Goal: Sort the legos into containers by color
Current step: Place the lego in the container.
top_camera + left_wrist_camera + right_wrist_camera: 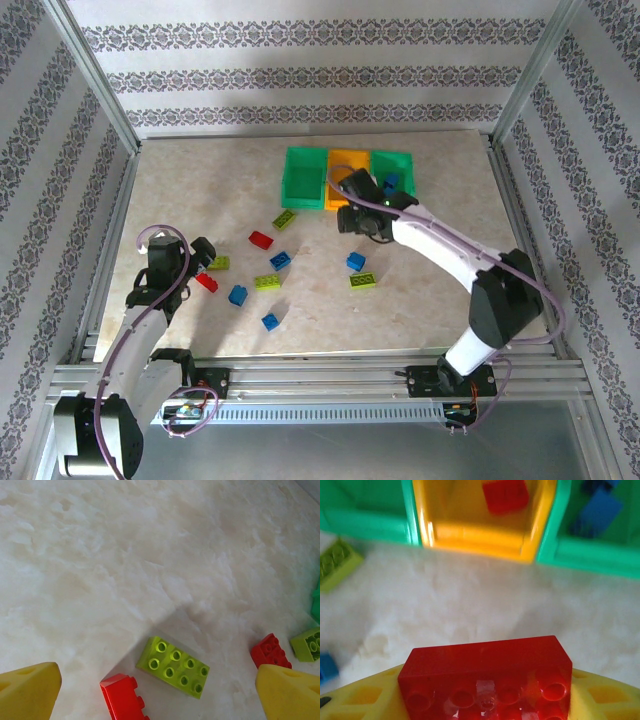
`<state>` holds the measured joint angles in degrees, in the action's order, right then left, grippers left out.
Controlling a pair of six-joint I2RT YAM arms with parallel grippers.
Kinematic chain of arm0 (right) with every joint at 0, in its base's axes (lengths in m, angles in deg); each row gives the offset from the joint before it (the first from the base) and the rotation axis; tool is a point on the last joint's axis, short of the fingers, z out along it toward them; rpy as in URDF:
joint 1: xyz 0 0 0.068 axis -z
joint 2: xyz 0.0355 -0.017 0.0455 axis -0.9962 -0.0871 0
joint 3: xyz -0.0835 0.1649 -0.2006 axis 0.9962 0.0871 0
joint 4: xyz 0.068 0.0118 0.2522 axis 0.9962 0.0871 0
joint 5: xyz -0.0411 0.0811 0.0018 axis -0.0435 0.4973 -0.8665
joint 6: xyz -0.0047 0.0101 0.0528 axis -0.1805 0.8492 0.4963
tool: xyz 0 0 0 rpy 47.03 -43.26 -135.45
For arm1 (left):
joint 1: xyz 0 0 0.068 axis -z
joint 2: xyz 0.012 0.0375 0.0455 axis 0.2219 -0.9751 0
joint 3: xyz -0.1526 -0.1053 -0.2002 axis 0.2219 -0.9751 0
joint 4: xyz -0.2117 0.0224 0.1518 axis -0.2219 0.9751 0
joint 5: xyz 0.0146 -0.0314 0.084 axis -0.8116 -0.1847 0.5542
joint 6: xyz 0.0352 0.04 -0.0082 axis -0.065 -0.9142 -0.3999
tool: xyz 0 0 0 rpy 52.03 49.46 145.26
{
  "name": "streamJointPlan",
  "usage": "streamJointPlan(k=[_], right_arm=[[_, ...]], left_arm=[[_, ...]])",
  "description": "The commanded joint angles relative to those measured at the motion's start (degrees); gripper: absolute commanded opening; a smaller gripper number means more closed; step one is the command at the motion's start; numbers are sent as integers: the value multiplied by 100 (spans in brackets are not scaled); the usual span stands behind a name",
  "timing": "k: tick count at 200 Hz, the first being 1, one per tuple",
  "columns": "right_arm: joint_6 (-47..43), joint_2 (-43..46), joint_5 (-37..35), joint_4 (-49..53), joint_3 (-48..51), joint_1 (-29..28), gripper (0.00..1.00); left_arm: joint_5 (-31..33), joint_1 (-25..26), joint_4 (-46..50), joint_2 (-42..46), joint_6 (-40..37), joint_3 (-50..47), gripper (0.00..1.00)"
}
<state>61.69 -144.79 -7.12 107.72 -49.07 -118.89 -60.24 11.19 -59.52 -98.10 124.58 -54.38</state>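
Legos (267,282), small studded plastic bricks, mostly lay loose on the pale marbled table (200,180); right gripper (485,700) clamped a red brick (485,672) before the orange-yellow plastic bin (480,536) holding another red brick (505,495); left gripper (203,260) gaped wide.

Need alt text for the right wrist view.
A red studded plastic brick is gripped between the right arm's yellow fingers at the bottom, above a pale marbled tabletop. Ahead sits an orange-yellow plastic bin holding another red brick, with a green plastic bin on its left and another green bin, holding blue bricks, on its right.
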Motion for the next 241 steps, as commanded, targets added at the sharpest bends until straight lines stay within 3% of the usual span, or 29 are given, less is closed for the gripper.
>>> streamJointPlan(k=[1, 91, 167, 241], right_arm=[[-673, -626, -331, -196, -747, 163, 43], [-1265, -2618, 1, -332, -2718, 756, 47], [-1438, -3014, 53, -402, -2926, 797, 65], [-1536, -2839, 67, -481, -2903, 787, 82]], left_arm=[[-104, -95, 184, 82, -62, 188, 100], [-442, -92, -77, -83, -190, 383, 100], [-974, -92, -421, -833, -161, 629, 100], [-1514, -92, -554, -1338, -234, 775, 100]])
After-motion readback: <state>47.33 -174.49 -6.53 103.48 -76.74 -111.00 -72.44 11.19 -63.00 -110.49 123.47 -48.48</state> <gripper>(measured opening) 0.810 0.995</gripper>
